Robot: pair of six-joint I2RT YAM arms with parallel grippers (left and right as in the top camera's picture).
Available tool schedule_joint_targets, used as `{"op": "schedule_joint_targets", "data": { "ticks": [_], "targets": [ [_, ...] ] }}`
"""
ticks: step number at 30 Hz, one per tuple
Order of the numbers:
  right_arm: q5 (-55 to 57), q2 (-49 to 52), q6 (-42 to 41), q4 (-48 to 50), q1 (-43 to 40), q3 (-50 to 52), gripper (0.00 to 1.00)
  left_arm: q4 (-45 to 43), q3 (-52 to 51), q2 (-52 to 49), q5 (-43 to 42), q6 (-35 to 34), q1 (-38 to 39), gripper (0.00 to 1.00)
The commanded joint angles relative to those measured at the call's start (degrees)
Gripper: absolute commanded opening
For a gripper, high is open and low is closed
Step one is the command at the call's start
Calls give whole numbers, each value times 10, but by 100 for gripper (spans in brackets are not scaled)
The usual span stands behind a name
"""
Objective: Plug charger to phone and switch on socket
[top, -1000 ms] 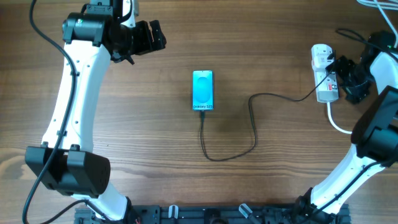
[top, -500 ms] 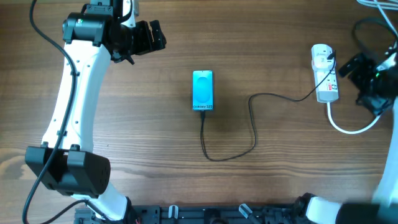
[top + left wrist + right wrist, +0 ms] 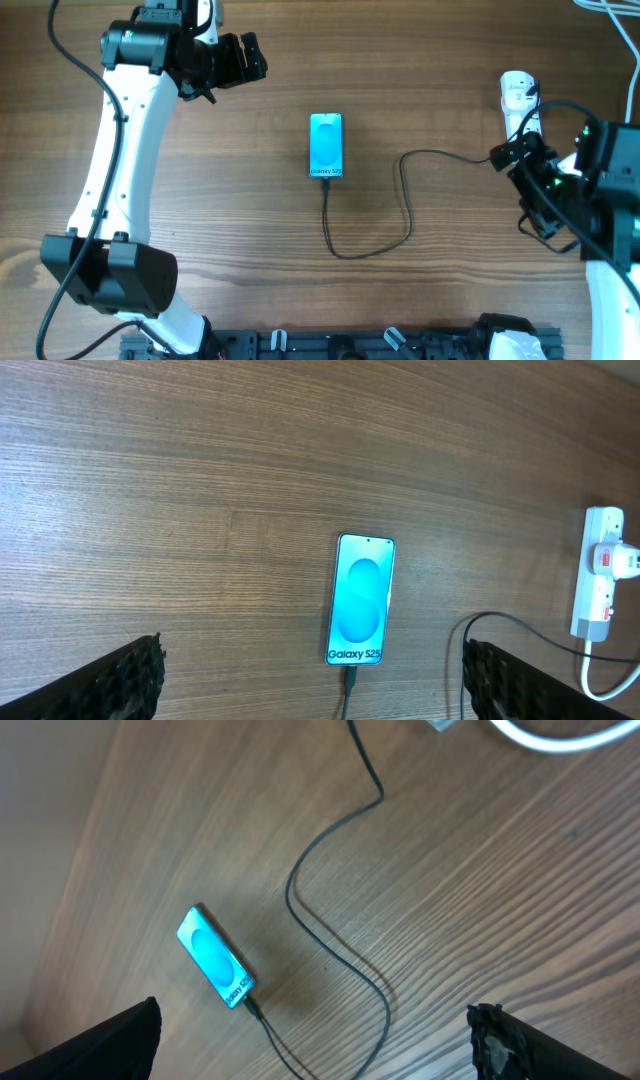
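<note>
while both arms hang above the brown wood-grain tabletop [image 3: 220, 230], the small flat rectangular phone [image 3: 326, 145], with its bright cyan screen and a white band lettered "galaxy s25", lies near the centre of the overhead view. its long axis runs 12 to 6 o'clock, with the white band at the 6 o'clock end. the charger [image 3: 408, 205], a thin black cable, meets the phone at that end. in the left wrist view its small black tip sits right against the phone's edge, though it is too small to tell whether it is fully seated. from there the cable drops toward 6 o'clock, curls round toward 3 o'clock, climbs and runs off to the socket [image 3: 516, 92], an elongated white plastic power strip at about 2 o'clock near the tabletop's edge. the socket's 6 o'clock half is hidden under the right arm in the overhead view. the left wrist view shows it whole, with a red marking and a thick white lead [image 3: 550, 740] curling away from its 6 o'clock end. i cannot tell how the switch is set.

the left fingers [image 3: 130, 675] hang at about 10 o'clock from the phone, well apart from it. they are spread wide with nothing between them. the right fingers [image 3: 110, 1040] hover at 6 o'clock from the socket's visible part, also spread wide and holding nothing.
</note>
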State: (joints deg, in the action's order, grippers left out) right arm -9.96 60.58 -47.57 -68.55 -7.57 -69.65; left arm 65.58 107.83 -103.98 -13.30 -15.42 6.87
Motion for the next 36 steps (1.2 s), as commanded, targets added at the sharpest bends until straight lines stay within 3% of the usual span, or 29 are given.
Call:
{"op": "schedule_joint_targets", "data": {
  "ticks": [1,7,11,15,25,29,36],
  "targets": [
    [21,35,-29,7,3,4,100,-2,-1,-3,3,-5,-3,100],
    [-16,104,47,6,4,6,98,-2,-1,-3,3,-5,-3,100],
    [-16,33,199,116,37,33,100,-2,-1,-3,3,-5,-3,100],
    [-16,-114,326,230,73,104,100,-2,-1,-3,3,-5,-3,100],
    [4,-404,333,508,73,403,100,-2,-1,-3,3,-5,-3,100],
    [-11,-510,410,636,85,548,100,-2,-1,-3,3,-5,-3,100],
    [28,-603,423,750,89,674,100,-2,-1,-3,3,-5,-3,100]
  ]
}}
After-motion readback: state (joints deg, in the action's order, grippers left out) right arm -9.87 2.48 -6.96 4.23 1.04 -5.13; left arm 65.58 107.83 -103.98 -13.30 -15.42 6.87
